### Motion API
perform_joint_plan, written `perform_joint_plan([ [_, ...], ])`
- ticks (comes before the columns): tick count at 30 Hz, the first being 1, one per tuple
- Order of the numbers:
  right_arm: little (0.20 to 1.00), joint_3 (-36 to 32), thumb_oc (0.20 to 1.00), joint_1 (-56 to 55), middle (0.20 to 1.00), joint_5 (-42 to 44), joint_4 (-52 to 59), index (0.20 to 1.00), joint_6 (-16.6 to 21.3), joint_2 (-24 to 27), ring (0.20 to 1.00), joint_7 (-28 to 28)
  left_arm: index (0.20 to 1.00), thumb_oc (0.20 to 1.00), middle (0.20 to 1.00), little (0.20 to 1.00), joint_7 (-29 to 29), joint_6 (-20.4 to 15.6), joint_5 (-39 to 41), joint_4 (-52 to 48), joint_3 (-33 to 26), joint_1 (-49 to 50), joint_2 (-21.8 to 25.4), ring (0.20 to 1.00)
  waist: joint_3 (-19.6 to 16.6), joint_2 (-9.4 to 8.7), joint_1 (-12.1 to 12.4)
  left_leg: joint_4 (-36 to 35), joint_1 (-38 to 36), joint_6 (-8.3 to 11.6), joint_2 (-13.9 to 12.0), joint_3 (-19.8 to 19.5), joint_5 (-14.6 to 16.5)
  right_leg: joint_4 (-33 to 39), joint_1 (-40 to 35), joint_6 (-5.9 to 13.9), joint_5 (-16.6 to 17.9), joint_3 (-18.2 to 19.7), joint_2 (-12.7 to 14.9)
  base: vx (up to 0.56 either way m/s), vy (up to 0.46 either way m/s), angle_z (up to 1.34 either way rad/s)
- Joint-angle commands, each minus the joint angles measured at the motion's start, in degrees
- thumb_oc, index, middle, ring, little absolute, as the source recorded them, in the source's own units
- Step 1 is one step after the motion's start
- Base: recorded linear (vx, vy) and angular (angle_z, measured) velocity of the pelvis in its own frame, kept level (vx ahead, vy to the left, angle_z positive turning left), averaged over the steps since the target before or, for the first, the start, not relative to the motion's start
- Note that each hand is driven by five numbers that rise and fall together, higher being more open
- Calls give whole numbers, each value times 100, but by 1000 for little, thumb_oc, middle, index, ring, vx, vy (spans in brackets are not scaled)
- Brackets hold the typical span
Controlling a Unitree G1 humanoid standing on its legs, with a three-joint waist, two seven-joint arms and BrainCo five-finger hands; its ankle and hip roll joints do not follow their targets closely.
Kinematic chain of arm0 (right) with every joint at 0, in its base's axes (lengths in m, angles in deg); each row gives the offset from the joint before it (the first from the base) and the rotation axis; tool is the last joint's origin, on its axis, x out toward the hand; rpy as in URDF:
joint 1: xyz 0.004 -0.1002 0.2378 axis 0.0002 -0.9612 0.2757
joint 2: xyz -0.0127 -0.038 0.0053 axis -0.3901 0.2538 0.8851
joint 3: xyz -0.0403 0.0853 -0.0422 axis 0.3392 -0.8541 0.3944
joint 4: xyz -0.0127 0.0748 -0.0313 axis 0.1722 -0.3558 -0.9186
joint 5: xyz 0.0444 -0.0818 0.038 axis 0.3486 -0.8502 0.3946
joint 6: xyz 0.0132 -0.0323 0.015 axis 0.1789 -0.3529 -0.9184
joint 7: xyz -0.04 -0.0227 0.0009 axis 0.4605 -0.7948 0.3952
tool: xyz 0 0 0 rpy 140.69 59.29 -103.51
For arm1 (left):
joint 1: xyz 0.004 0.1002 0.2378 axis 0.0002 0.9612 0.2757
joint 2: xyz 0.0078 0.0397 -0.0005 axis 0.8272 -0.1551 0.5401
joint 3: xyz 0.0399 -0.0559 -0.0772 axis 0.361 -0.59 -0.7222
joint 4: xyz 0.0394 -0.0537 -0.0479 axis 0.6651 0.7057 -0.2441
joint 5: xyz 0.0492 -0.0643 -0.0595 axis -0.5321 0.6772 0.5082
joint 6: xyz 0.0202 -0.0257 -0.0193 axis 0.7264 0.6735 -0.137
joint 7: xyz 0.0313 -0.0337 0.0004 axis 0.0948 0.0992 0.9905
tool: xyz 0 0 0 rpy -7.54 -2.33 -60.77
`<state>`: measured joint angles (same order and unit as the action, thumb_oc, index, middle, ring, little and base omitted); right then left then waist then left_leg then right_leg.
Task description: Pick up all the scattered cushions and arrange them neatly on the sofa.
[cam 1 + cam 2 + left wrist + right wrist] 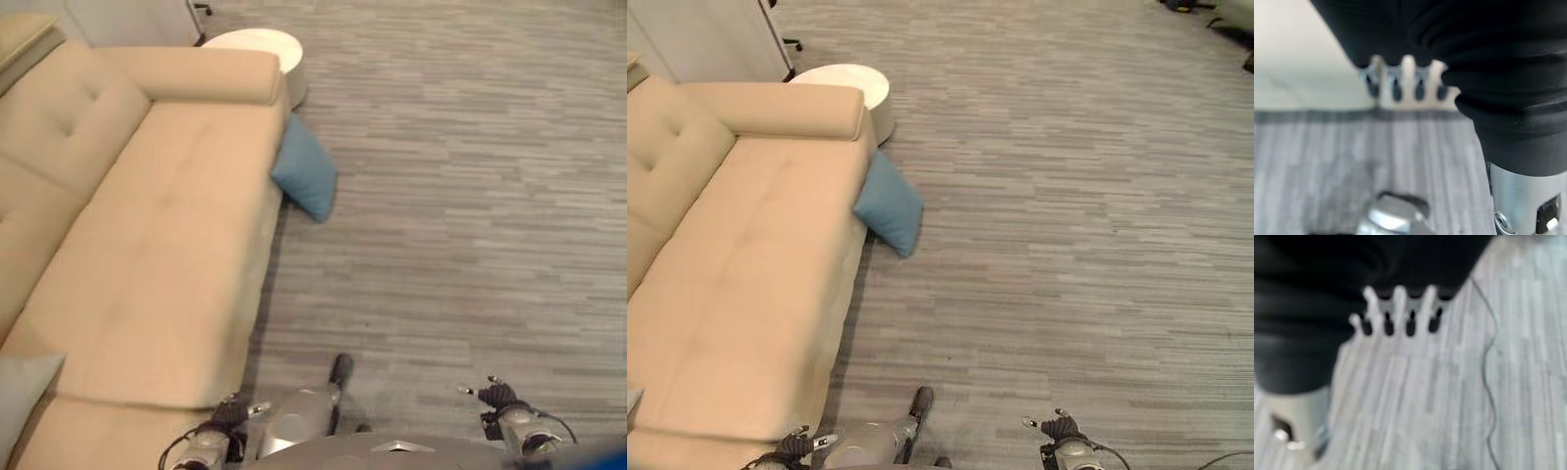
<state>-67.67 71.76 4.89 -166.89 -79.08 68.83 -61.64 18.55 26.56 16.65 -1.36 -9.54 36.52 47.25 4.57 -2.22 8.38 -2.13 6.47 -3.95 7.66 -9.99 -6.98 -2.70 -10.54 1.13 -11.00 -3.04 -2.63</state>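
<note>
A blue cushion (306, 176) stands on the grey floor, leaning against the front of the beige sofa (167, 245) near its far armrest. A grey cushion (20, 392) lies on the sofa seat at the near left edge of the view. My left hand (232, 409) hangs low beside the sofa's front. Its fingers (1396, 83) are straight and hold nothing. My right hand (498, 395) hangs over bare floor, well short of the blue cushion, and its fingers (1396, 313) are also straight and empty.
A round white side table (260, 49) stands just past the sofa's far armrest (196, 76). Grey plank flooring (470, 215) stretches out to the right of the sofa.
</note>
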Motion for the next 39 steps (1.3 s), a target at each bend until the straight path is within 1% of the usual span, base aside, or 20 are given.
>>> perform_joint_plan([
  [1, 1000, -69, 1000, 18, 1000, -65, 327, 1000, 30, 173, 1000, -26, 1000, 1000, 1000, 1000, -34, -51, -159, -44, -5, -330, 122, 1000, 103, -31, 272, 374, 82, 112, 175, 130, 165, -1518, 974, 828, 1662, -166, 347, 162, 83, -27],
  [2, 1000, -51, 1000, 68, 1000, -70, 375, 1000, 33, 165, 1000, -10, 1000, 1000, 1000, 1000, -14, -45, -119, -107, 21, -377, 158, 1000, 235, 27, 185, 393, -83, 43, 117, 121, 215, -2150, 1314, 946, 2068, -156, 368, 158, 74, -23],
  [4, 1000, -52, 1000, 68, 1000, -66, 410, 1000, 29, 134, 1000, 17, 1000, 1000, 1000, 1000, 20, -44, -48, -178, 68, -482, 210, 1000, 319, 216, 18, 345, -436, 3, -62, -37, 374, -2579, 1875, 713, 1923, -585, 596, 367, 72, 8],
  [6, 1000, -43, 1000, 61, 1000, -55, 385, 1000, 18, 133, 1000, 2, 1000, 1000, 1000, 1000, 41, -79, 50, -199, 10, -503, 244, 1000, 311, 226, -50, 173, -817, 25, -121, -187, 550, -1737, 2160, 582, 1801, -847, 689, 592, -109, -18],
  [7, 1000, -48, 1000, 99, 1000, -23, 410, 1000, -7, 122, 1000, 21, 1000, 1000, 1000, 1000, 61, -93, 23, -129, -65, -491, 273, 1000, 298, 145, -171, 31, -1127, 106, -141, -317, 746, -490, 2446, 644, 1981, -763, 705, 594, -200, -31],
  [9, 1000, -49, 1000, 97, 1000, -10, 420, 1000, -18, 128, 1000, 20, 1000, 1000, 1000, 1000, 80, -103, 35, -111, -107, -474, 272, 1000, 326, 158, -214, 14, -1262, 135, -185, -366, 836, -270, 2419, 668, 2059, -618, 647, 439, -144, 1],
  [10, 1000, -30, 1000, 78, 1000, -9, 397, 1000, -28, 114, 1000, 24, 1000, 1000, 1000, 1000, 101, -114, 37, -38, -134, -478, 272, 1000, 298, 131, -321, 29, -1440, 191, -250, -530, 938, -105, 2472, 685, 2133, -262, 533, 263, -89, 24],
  [12, 1000, -36, 1000, 10, 1000, -25, 345, 1000, -29, 110, 1000, -16, 1000, 1000, 1000, 1000, 94, -119, 31, 43, -170, -427, 217, 1000, 172, 106, -348, 96, -1589, 289, -374, -609, 981, -38, 2307, 639, 2079, -328, 537, 463, -206, 39],
  [15, 1000, -98, 1000, -64, 1000, 78, 329, 1000, 1, 120, 1000, -6, 1000, 1000, 1000, 1000, 114, -100, 21, 78, -142, -386, 144, 1000, 69, 82, -354, 783, -1424, 512, -527, -648, 767, 53, 2007, 505, 1949, -382, 473, 345, -200, 61],
  [16, 1000, -141, 1000, -20, 1000, 178, 376, 1000, 57, 159, 1000, 50, 1000, 1000, 1000, 1000, 163, -92, 172, 31, -140, -442, 123, 1000, 136, 39, -356, 1412, -1117, 674, -560, -426, 503, 32, 1912, 466, 1918, -485, 542, 229, -292, 64],
  [17, 1000, -132, 1000, 36, 1000, 280, 418, 1000, 57, 208, 1000, 113, 1000, 1000, 1000, 1000, 166, -101, 214, -35, -68, -537, 119, 1000, 317, -103, -234, 2172, -498, 708, -536, -121, 375, 109, 1681, 384, 1823, -594, 663, 199, -311, 78],
  [19, 1000, -123, 1000, 58, 1000, 309, 430, 1000, 68, 226, 1000, 117, 1000, 1000, 1000, 1000, 154, -105, 250, -71, -41, -574, 130, 1000, 372, -156, -166, 2441, -259, 670, -534, 49, 413, 158, 1577, 347, 1756, -676, 660, 140, -203, 74],
  [22, 1000, -144, 1000, 70, 1000, 357, 445, 1000, 45, 271, 1000, 89, 1000, 1000, 1000, 1000, 116, -95, 253, -114, 5, -542, 131, 1000, 373, -186, -17, 2101, 105, 567, -226, 192, 655, 257, 1274, 312, 1588, -679, 606, 236, -128, 48],
  [24, 1000, -135, 1000, 73, 1000, 307, 471, 1000, 56, 287, 1000, 87, 1000, 1000, 1000, 1000, 91, -83, 146, -102, 35, -492, 136, 1000, 305, -142, -5, 1364, 108, 489, -89, 333, 720, 269, 1145, 335, 1464, -728, 527, 310, -93, 24],
  [29, 1000, -63, 1000, 36, 1000, 186, 502, 1000, 82, 288, 1000, 56, 1000, 1000, 1000, 1000, 25, -82, 14, -107, -12, -326, 141, 1000, 216, 43, 174, 562, 282, 486, 59, 543, 62, 70, 767, 282, 1078, -605, 199, 295, -25, -7],
  [31, 1000, -26, 1000, 74, 1000, 58, 485, 1000, 62, 257, 1000, 9, 1000, 1000, 1000, 1000, 16, -60, 52, -75, -125, -239, 143, 1000, 148, 68, 309, 469, 34, 341, 156, 287, 181, -371, 750, 368, 902, -603, 210, 233, 49, -59],
  [33, 1000, -17, 1000, 95, 1000, 16, 473, 1000, 66, 254, 1000, 6, 1000, 1000, 1000, 1000, 14, -51, 55, -47, -127, -242, 149, 1000, 134, 84, 317, 459, -28, 294, 153, 236, 199, -670, 821, 423, 929, -616, 250, 87, 60, -31],
  [34, 1000, -16, 1000, 152, 1000, -38, 499, 1000, 71, 225, 1000, -10, 1000, 1000, 1000, 1000, 5, -43, 56, -51, -134, -276, 186, 1000, 199, 210, 250, 285, -375, 126, 23, 204, 236, -1933, 1292, 659, 1337, -832, 522, 156, 98, -16],
  [35, 1000, -12, 1000, 144, 1000, -35, 523, 1000, 79, 206, 1000, -12, 1000, 1000, 1000, 1000, 3, -49, 47, -42, -109, -288, 198, 1000, 209, 248, 177, 207, -491, 104, -4, 160, 243, -2195, 1418, 682, 1454, -850, 585, 155, 98, -17],
  [39, 1000, -22, 1000, 96, 1000, -16, 563, 1000, 75, 171, 1000, -24, 1000, 1000, 1000, 1000, -9, -69, 50, -85, -75, -339, 230, 1000, 191, 298, 91, 11, -772, 109, -125, 66, 322, -2038, 1617, 593, 1501, -1098, 921, 147, -30, 23],
])
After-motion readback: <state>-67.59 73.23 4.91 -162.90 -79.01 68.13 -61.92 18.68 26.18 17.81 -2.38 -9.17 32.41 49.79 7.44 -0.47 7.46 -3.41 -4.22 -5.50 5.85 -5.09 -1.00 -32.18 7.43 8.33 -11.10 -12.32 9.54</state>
